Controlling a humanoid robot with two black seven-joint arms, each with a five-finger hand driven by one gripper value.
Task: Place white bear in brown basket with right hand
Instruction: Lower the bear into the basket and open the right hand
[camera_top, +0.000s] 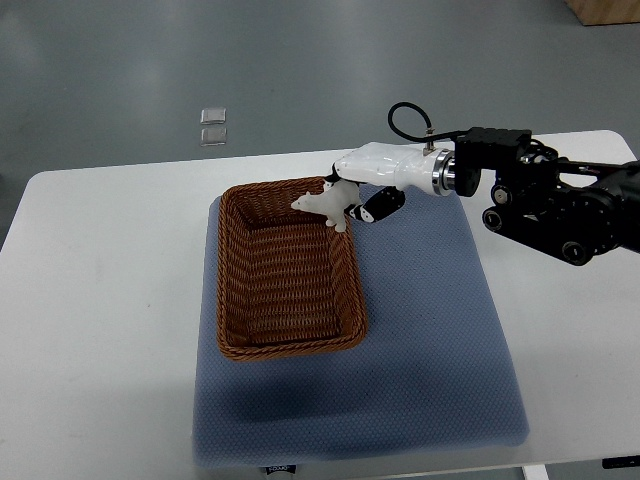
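From my remote seat: the right hand (365, 190) covers the white bear's (322, 205) hindquarters; its arm runs off the right edge. The tabletop (100, 300) is cropped below, the blue mat's label unreadably small.

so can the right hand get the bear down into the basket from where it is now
Probably yes. The right hand holds the white bear over the far right corner of the brown basket, whose open top has nothing lying inside.
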